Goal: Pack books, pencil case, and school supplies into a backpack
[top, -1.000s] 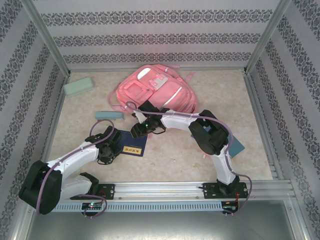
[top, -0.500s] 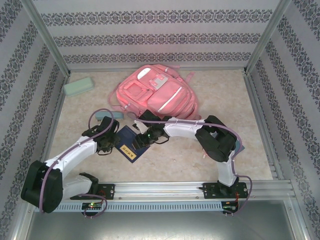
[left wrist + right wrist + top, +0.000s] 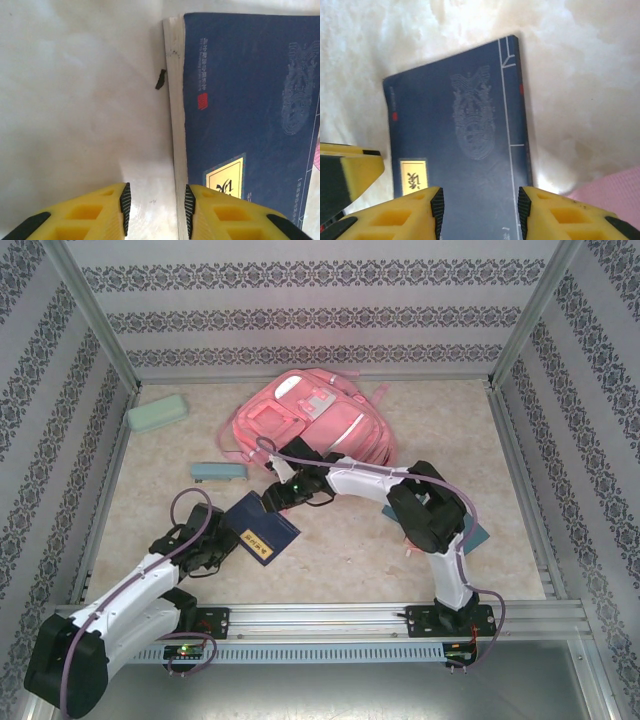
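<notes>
**Item 1. Navy book** (image 3: 262, 532). One thin book with a yellow title label. It lies flat on the table (image 3: 350, 570), turned cornerwise, near the backpack's front edge.

**Item 2. My left gripper** (image 3: 155, 215). It is at the book's near-left edge with the fingers apart and nothing clamped. The book's page edge runs through the gap. One finger is over the cover beside the label, the other over bare table. I cannot tell whether either pad touches the book.

**Item 3. My right gripper** (image 3: 479, 212). It is at the book's far end, between the book and the backpack. The fingers are apart above the cover. I cannot tell whether they touch it.

**Item 4. Backpack** (image 3: 310, 425). Pink, lying flat at the far middle of the table with its pockets up. My right arm bends across its near side and hides part of that edge.

**Item 5. Pencil case** (image 3: 157, 413). Mint green, by the far-left wall, well apart from everything else.

**Item 6. Teal-blue oblong item** (image 3: 218, 472). It lies on open table left of the backpack, between the pencil case and the book.

**Item 7. Teal-blue pad** (image 3: 474, 533). It is on the right side, mostly hidden under my right arm.

**Item 8. Dark fleck** (image 3: 160, 79). It is on the table just beside the page edge.

**Item 9. Surround.** Patterned walls (image 3: 300, 315) stand on three sides, and a metal rail (image 3: 320, 618) runs along the near edge.
</notes>
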### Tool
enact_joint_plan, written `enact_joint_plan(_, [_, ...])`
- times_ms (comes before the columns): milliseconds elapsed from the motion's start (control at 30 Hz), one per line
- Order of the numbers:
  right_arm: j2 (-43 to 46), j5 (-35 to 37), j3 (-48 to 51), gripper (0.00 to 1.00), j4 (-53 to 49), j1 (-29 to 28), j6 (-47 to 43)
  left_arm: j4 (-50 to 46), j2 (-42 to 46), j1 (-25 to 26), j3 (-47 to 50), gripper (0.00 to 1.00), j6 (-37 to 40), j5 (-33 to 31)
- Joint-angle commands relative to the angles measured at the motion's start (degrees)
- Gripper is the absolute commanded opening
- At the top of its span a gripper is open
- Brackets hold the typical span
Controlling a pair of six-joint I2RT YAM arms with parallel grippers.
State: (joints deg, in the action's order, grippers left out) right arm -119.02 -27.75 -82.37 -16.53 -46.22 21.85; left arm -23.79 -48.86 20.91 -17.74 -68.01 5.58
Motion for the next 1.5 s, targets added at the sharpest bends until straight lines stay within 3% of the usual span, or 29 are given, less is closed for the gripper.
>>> enact_joint_plan(0, [-3.47, -0.37, -2.29, 0.45, -1.87, 0.42, -2.71, 7.82, 0.87, 0.41, 1.75, 0.35, -1.38, 1.72])
enact_joint_plan(267, [-6.05, 0.72, -2.93, 0.44, -3.06, -0.08, -4.31, 12.75, -1.46, 0.51, 2.53, 0.35, -0.53, 3.39])
enact_joint_plan(667, [-6.06, -1.87, -0.16, 0.44, -2.63, -2.14, -3.84, 4.39, -5.6, 0.58, 1.92, 0.23, -0.24, 0.31])
enact_joint_plan(900, [-5.06, -12.15, -0.16, 0.4, 0.11, -2.74, 0.91, 9.25, -6.19, 0.61, 5.13, 0.2, -1.66, 1.88])
enact_joint_plan(1133, [-1.23, -23.92, 0.62, 0.36, 5.25, -2.66, 6.9, 8.25, -2.81, 0.57, 5.87, 0.2, -1.51, 1.54])
enact_joint_plan(1467, [3.81, -27.39, 2.81, 0.32, 4.86, -2.8, 7.1, 7.33, -0.07, 0.56, 6.84, 0.19, -1.71, 1.27])
